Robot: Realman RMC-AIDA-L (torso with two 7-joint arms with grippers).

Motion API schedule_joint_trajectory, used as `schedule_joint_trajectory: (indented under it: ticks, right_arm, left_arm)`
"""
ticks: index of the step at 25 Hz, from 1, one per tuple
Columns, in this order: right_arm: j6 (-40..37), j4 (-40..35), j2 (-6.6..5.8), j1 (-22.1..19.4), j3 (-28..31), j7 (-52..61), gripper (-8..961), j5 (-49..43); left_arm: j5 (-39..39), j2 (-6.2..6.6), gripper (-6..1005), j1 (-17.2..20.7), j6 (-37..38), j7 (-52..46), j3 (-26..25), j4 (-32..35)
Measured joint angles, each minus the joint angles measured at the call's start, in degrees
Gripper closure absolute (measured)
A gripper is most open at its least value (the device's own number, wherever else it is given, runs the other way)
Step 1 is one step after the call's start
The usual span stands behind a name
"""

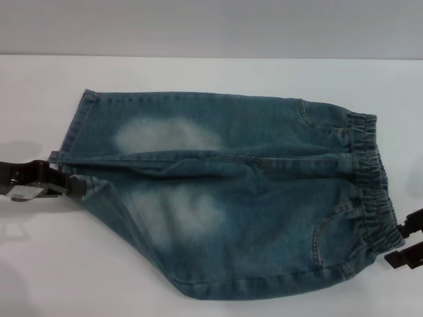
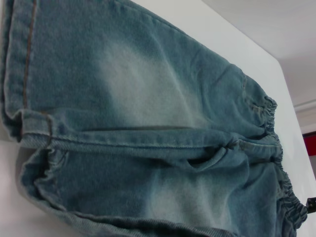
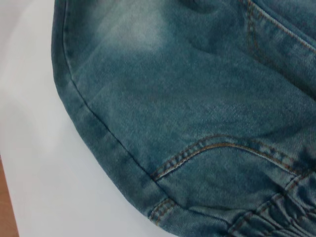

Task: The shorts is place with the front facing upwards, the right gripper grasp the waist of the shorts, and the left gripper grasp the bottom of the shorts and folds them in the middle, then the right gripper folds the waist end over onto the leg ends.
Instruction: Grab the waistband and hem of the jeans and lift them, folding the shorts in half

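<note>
The blue denim shorts (image 1: 225,191) lie front up on the white table (image 1: 198,72), with the waist (image 1: 370,185) to the right and the leg ends (image 1: 74,135) to the left. My left gripper (image 1: 74,187) is shut on the bottom of the near leg, whose hem is bunched into a point at the fingers. The far leg's hem lies flat. My right gripper (image 1: 395,242) sits at the near corner of the waist, its two black fingers apart on either side of the elastic edge. The right wrist view shows the curved pocket (image 3: 222,148) and the side seam.
White table surface surrounds the shorts on all sides. A grey wall (image 1: 211,26) rises behind the table's far edge. A strip of brown floor (image 3: 6,207) shows past the table edge in the right wrist view.
</note>
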Motion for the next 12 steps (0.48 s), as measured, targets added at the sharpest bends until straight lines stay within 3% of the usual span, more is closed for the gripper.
schedule_joint_trajectory:
  ticks: [8,12]
  right_arm:
    - [1.32,0.63,-0.25,-0.03,-0.19,-0.63,368,0.0]
    - [1.66,1.29,-0.33,0.23,-0.18,-0.65,619,0.0]
  left_arm:
    - [0.0,0.04,972,-0.34,-0.97,0.27,-0.23,-0.01]
    - [0.0,-0.27,972,-0.53,-1.3,0.39,-0.29,-0.03]
